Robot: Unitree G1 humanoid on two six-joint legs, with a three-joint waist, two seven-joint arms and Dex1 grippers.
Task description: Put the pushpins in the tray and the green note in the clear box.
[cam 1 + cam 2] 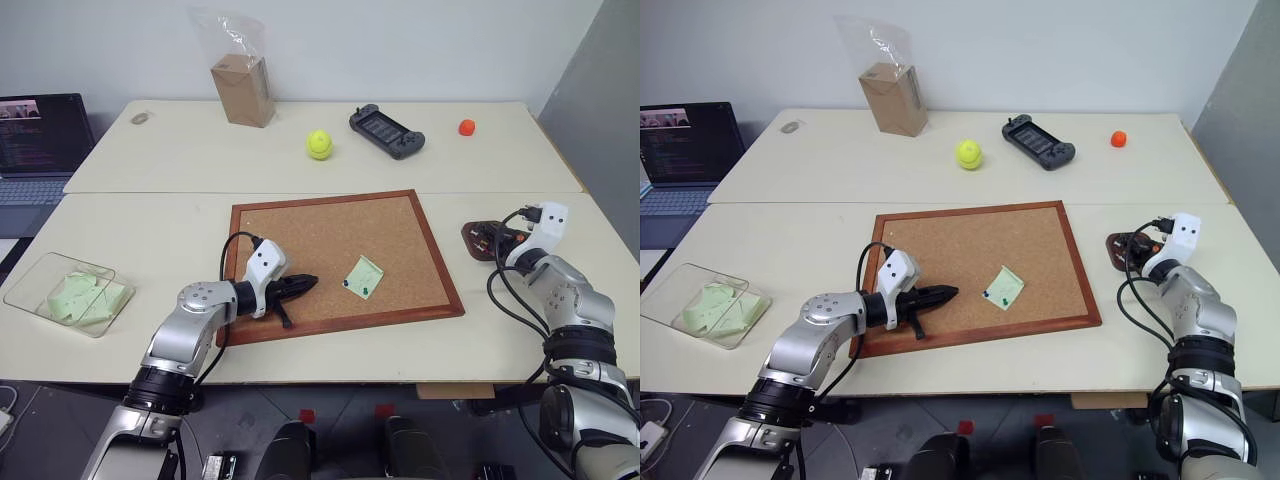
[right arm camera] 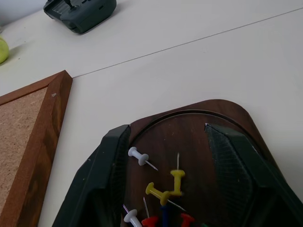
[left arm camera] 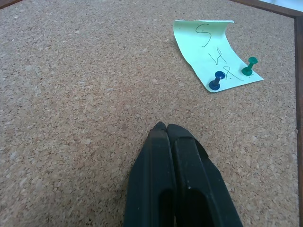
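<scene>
Left end effector (image 3: pixel 165 126): black fingers pressed together, empty, tips low over the grainy cork board (image 1: pixel 300 225); the green note (image 3: pixel 214 52), a thin mint slip with a curled edge and pen scrawl, lies ahead of the tips, well apart, pinned by a blue pushpin (image 3: pixel 216 80) and a green pushpin (image 3: pixel 249 66). Right end effector (image 2: pixel 165 142): fingers partly open, holding nothing, straddling the smooth reddish-brown rounded tray (image 2: pixel 218 111) on the surface, where yellow pushpins (image 2: pixel 170 184), white and red ones lie loose between them. Clear box (image 1: pixel 40 275), transparent plastic, sits at the surface's left edge with pale green slips inside.
</scene>
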